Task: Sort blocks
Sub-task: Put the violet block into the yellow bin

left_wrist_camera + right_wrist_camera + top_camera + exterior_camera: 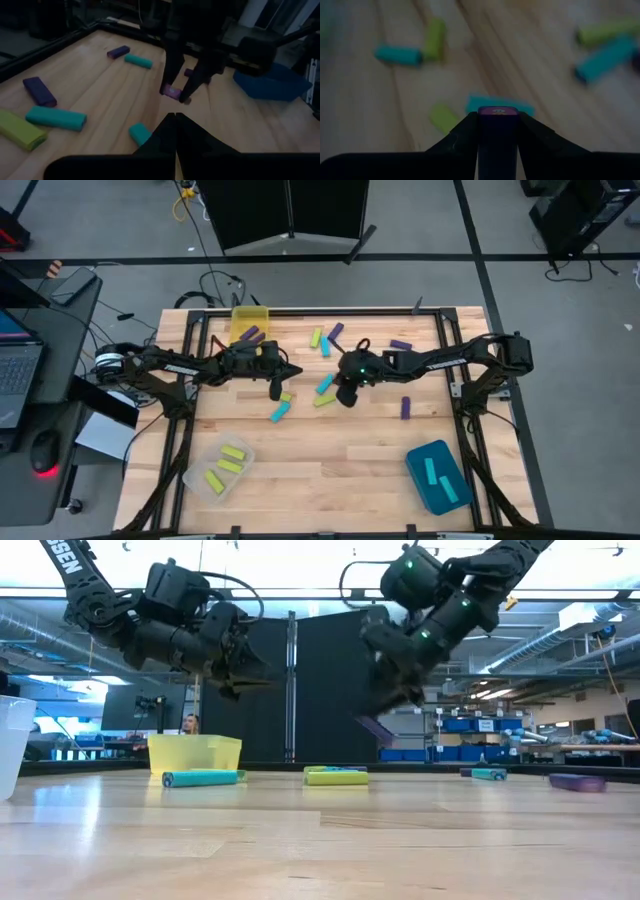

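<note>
Pinched endwise in your right tool [498,131], the purple block [498,112] looks light, rigid and smooth; left tool [175,116] is pressed together.

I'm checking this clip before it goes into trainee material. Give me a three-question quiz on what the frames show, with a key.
1. True or false: the right gripper is shut on a purple block.
2. Which bin already holds yellow-green blocks? A) the yellow bin B) the clear bin C) the teal bin
3. Fill in: seen in its wrist view, the left gripper is ____, with nothing between its fingers.

Key
1. True. Both wrist views show the block clamped between the fingers, lifted off the table.
2. B. The yellow bin holds purple blocks and the teal bin cyan ones.
3. Shut.
</note>
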{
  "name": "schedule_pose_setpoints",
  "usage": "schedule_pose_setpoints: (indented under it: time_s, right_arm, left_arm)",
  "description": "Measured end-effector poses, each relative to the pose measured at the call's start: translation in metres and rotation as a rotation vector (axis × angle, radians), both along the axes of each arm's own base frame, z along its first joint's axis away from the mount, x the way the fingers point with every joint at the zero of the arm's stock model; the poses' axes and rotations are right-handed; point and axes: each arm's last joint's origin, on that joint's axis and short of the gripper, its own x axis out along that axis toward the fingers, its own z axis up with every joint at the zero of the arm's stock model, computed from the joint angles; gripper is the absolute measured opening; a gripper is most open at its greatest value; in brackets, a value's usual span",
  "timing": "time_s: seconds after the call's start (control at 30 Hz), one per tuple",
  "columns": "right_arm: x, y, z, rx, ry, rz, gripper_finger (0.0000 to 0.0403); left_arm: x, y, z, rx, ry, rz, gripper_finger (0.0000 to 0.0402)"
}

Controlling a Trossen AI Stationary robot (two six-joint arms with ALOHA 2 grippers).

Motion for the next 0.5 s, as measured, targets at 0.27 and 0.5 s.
schedule_pose_setpoints:
  time_s: [0.27,0.5]
  right_arm:
    - [0.017,0.002,0.025,-0.11,-0.296,0.06,0.0118]
    - [0.022,0.01,0.035,-0.151,-0.399,0.075,0.0118]
  left_arm:
    - [0.003,-0.009,0.003,0.014,-0.028,-0.038,0.0031]
    - [0.006,-0.018,0.007,0.031,-0.073,-0.058,0.0088]
